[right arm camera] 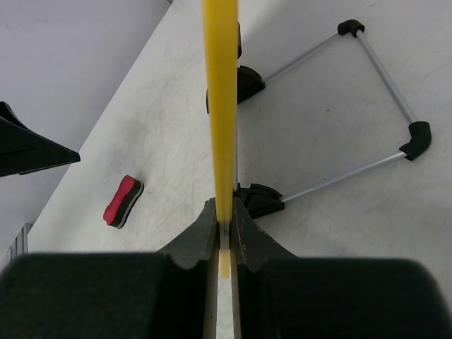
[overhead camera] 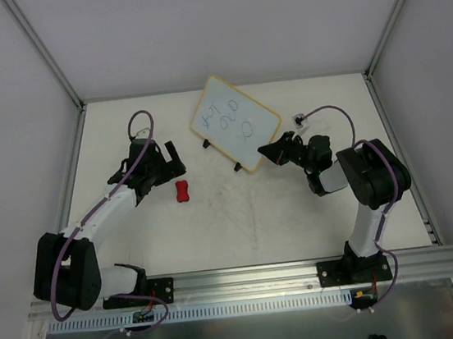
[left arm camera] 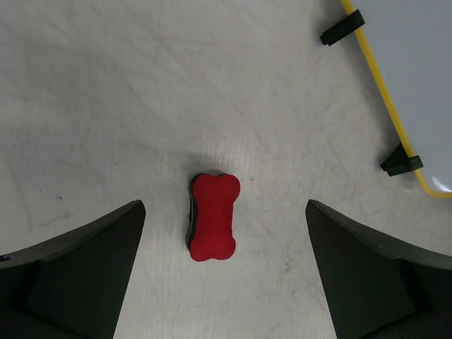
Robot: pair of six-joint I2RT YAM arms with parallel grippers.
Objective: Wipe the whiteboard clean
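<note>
The whiteboard [overhead camera: 234, 121] stands tilted at the table's back middle, with a yellow frame, black feet and dark scribbles. My right gripper [overhead camera: 270, 151] is shut on its near right edge. In the right wrist view the yellow frame edge [right arm camera: 221, 106] runs straight up from between my closed fingers [right arm camera: 198, 240]. The red bow-shaped eraser [overhead camera: 182, 192] lies flat on the table left of the board. My left gripper [overhead camera: 169, 161] is open and hovers above and behind it. In the left wrist view the eraser [left arm camera: 212, 216] lies between and just ahead of the spread fingers [left arm camera: 85, 261].
The board's wire stand [right arm camera: 367, 106] and black feet [right arm camera: 258, 200] rest on the table behind the frame. A board corner with two feet shows at the upper right of the left wrist view [left arm camera: 402, 161]. Grey walls enclose the white table [overhead camera: 243, 234].
</note>
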